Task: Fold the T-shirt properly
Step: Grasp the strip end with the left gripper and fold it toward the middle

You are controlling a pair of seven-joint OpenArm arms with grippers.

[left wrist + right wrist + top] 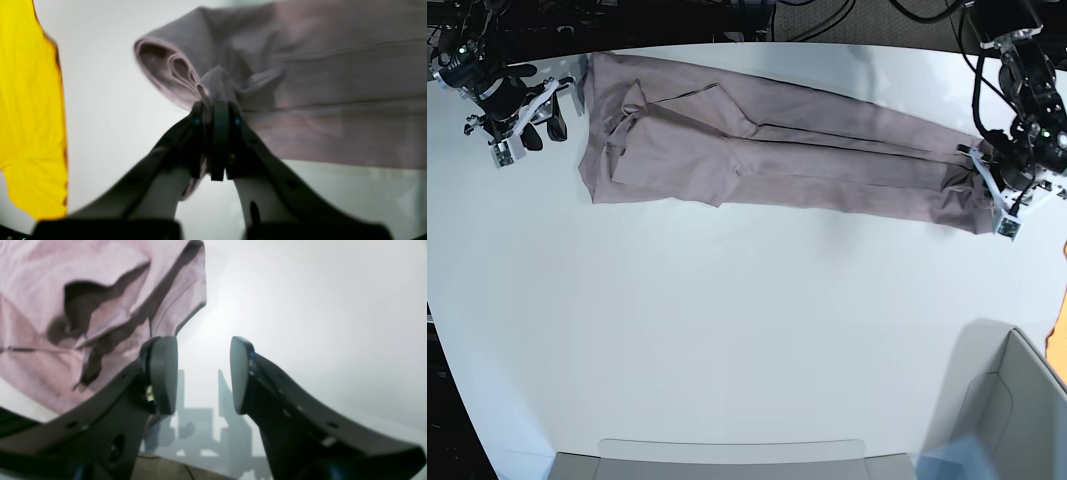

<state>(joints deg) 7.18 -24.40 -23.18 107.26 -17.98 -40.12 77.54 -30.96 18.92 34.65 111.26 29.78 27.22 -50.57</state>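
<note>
Table (727, 330) surface, white and broad, carries the T-shirt (777, 150), which lies as one long narrow band across its far side in the base view, already doubled lengthwise, its long axis running from the right arm's corner to the left arm's. Both arms sit at that band's two ends, so neither is nearer the middle. The left gripper (215, 115) is clamped tight on a bunched corner of cloth at its end, with folds of fabric spilling out above the closed jaws, and the rest of the shirt stretches away from it to the side in the wrist view. The right gripper (203, 373) stands wide with nothing between its pads; the shirt's other end lies just beside it, off its left finger in the wrist view, near but not gripped. Judging from this, the next move is the left arm's, with the end it already holds, while the right arm stays where it is.
</note>
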